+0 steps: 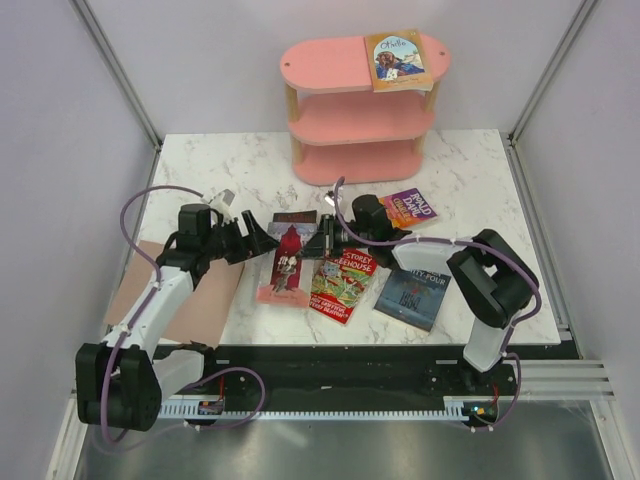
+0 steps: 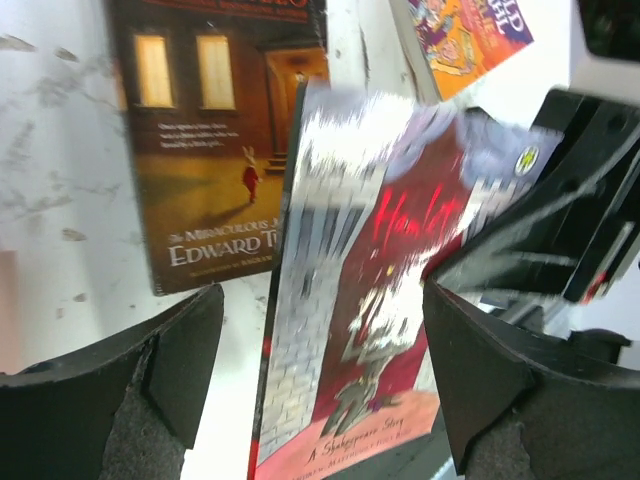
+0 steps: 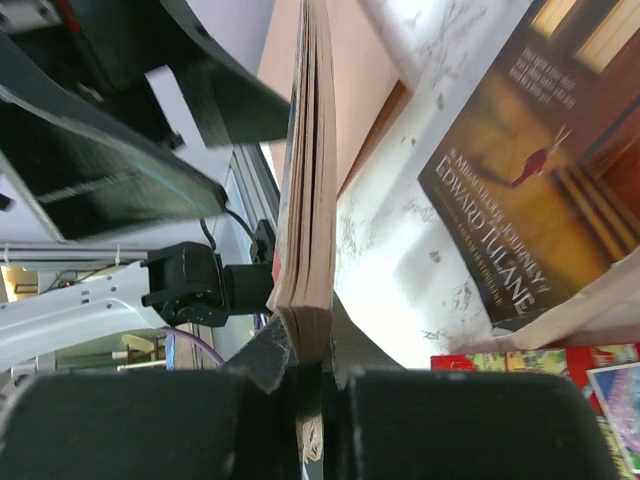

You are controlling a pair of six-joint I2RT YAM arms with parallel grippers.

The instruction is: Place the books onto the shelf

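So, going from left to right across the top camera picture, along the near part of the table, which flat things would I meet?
tan sheet → Hamlet book → Treehouse book → Nineteen Eighty-Four book

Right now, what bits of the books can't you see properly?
- Top view: blue book, top part hidden under the right arm.
- Left wrist view: brown book, right side hidden by the Hamlet book, whose small print is blurred.
- Right wrist view: Hamlet book shows edge-on only; cover unseen.
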